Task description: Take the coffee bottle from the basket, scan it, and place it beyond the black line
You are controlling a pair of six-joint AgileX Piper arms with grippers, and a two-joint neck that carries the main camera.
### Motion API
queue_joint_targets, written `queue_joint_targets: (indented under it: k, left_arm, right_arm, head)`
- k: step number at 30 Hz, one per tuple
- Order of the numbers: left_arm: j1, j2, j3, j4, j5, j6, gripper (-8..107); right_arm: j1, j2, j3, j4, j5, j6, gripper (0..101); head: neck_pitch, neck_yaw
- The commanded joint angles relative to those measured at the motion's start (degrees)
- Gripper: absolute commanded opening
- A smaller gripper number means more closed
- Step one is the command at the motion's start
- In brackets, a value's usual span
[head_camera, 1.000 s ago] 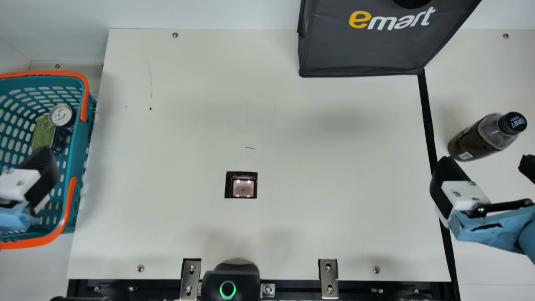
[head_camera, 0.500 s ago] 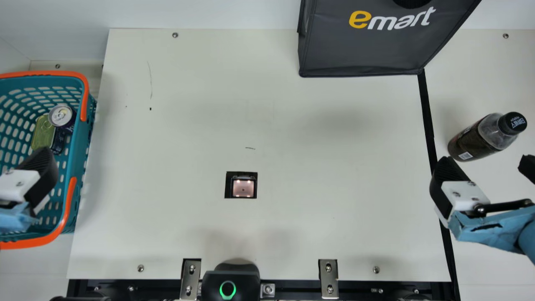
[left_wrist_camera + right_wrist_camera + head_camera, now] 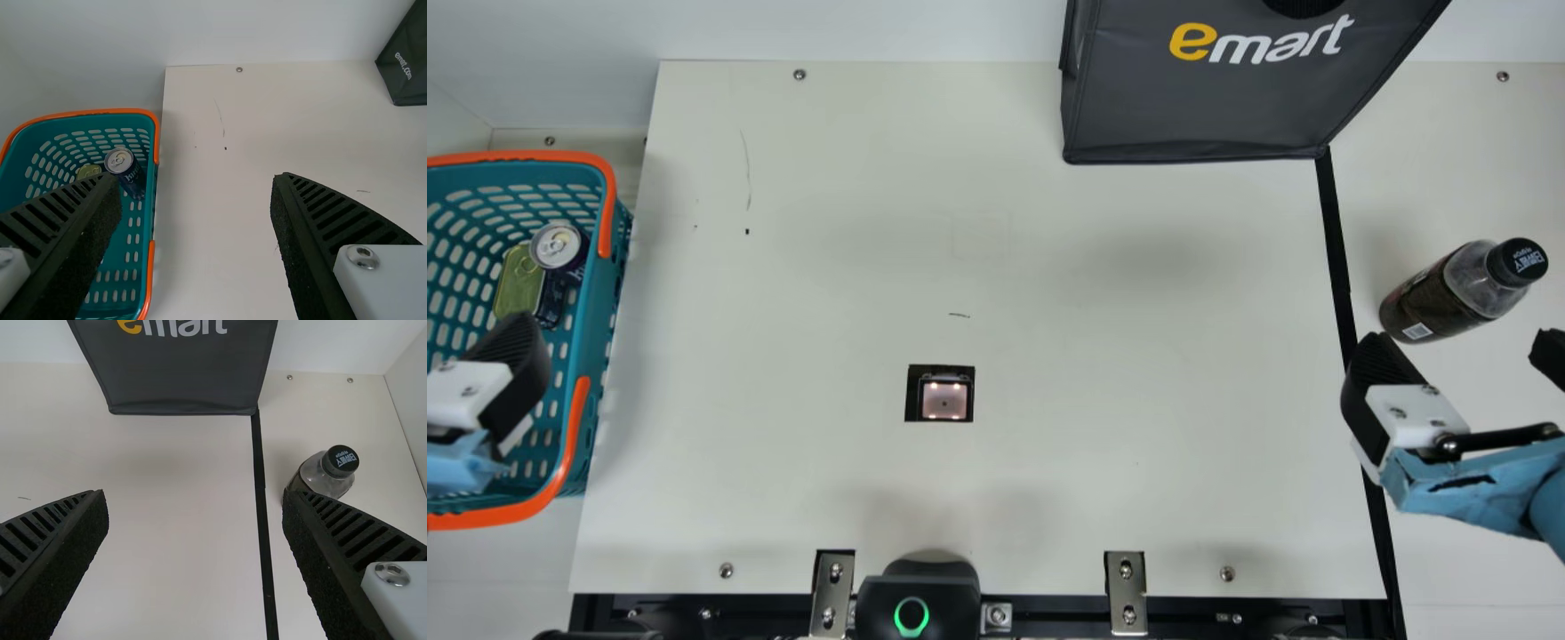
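Coffee bottle (image 3: 1439, 298), one: dark-filled clear plastic, black screw cap, pale barcode label. Stands past the black line (image 3: 1336, 258), on the strip toward the table's right edge; not gripped.

Right gripper (image 3: 1458, 348), one: black ribbed fingers spread wide, nothing between them. Above the table's right-hand part, one finger over the black line, on the robot's side of the bottle and near it.

Left gripper (image 3: 519, 360), one: same pattern, fingers wide apart, holding nothing. Above the basket at the table's left edge.

Basket (image 3: 587, 356), one: teal perforated plastic, orange handles. Contents: an upright navy drink can with silver lid (image 3: 559, 246) and, just beside it, a low yellow-green tin (image 3: 519, 280).

Scanner window (image 3: 944, 398), one: small pinkish square in a black surround with four small lights, let into the cream table (image 3: 1138, 373), nearer its front edge than its far one.

Device (image 3: 918, 597), one: black, rounded, green glowing ring; at the front edge.

Bag (image 3: 1209, 107), one: dark grey fabric, white and yellow lettering; at the far edge, a lower corner at the line's far end.
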Motion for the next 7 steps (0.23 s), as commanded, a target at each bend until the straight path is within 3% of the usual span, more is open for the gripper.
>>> queue_joint_targets:
  k: [1,7]
  left_arm:
    - [0.0,0.0,0.0,0.0,0.0,0.0,90]
    - [0.0,0.0,0.0,0.0,0.0,0.0,90]
  right_arm:
    - [0.0,0.0,0.0,0.0,0.0,0.0,91]
    - [0.0,0.0,0.0,0.0,0.0,0.0,91]
  head:
    - [-1.6,0.2]
    - [-1.6,0.2]
